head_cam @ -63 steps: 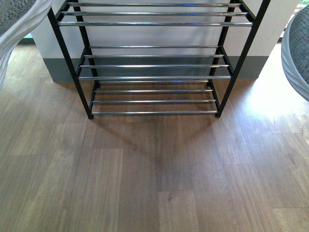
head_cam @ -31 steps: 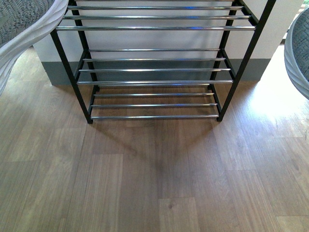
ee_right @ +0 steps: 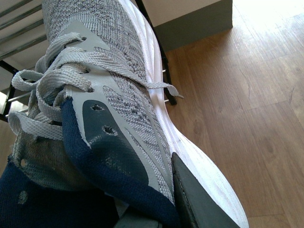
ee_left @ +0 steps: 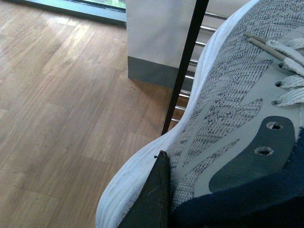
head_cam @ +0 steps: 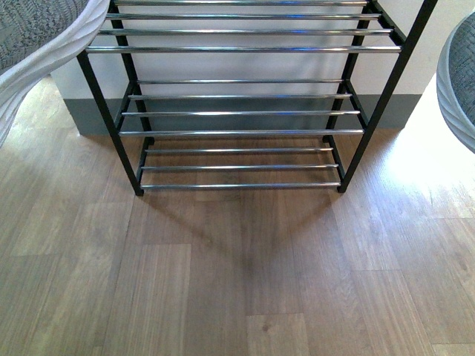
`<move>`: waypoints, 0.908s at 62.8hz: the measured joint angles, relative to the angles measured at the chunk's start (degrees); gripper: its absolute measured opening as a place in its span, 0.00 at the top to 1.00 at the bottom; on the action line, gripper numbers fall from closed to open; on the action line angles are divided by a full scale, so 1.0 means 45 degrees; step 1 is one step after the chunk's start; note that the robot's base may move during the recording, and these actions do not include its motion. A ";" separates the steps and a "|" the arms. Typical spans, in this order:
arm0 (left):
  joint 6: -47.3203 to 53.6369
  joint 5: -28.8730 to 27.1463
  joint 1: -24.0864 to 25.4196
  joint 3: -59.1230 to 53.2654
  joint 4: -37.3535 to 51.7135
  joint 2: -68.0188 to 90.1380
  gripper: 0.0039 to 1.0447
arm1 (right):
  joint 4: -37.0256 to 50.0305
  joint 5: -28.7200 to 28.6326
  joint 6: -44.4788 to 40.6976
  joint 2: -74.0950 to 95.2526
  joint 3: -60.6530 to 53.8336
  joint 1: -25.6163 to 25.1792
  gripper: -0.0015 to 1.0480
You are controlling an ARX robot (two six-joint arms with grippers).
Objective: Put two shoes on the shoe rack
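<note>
The black-framed shoe rack of chrome rods [head_cam: 237, 111] filled the front view's upper middle. A grey knit sneaker with thick white sole [head_cam: 37, 37] hung at upper left, its twin sneaker [head_cam: 460, 81] at the right edge. The left tool [ee_left: 159, 199] and right tool [ee_right: 190, 199] each clamped a navy collar wall, inner finger hidden. Light, soft knit would probably flex; the padded collar seemed the firmest hold.

Grey-knit sneakers [ee_left: 228, 118] w/ white soles, navy linings; black/chrome rack [head_cam: 237, 132].
</note>
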 joint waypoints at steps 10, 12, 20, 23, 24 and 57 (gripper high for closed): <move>0.0000 -0.0010 0.0000 0.0000 0.0000 0.0000 0.99 | 0.0000 -0.0005 0.0000 0.0000 0.0000 0.0000 0.99; 0.0000 -0.0010 0.0000 0.0000 0.0000 0.0000 0.99 | 0.0000 -0.0005 0.0000 0.0000 0.0000 0.0000 0.99; 0.0000 -0.0010 0.0000 0.0000 0.0000 0.0000 0.99 | 0.0000 -0.0005 0.0000 0.0000 0.0000 0.0000 0.99; 0.0005 -0.0010 0.0000 0.0000 0.0000 0.0000 0.99 | 0.0000 -0.0005 0.0000 0.0000 0.0000 0.0000 0.99; 0.0000 -0.0010 0.0000 0.0000 0.0000 0.0000 0.99 | 0.0000 -0.0005 0.0000 0.0000 0.0000 0.0000 0.99; 0.0000 -0.0010 0.0000 0.0000 0.0000 0.0000 0.99 | 0.0000 -0.0005 0.0000 0.0000 0.0000 0.0000 0.99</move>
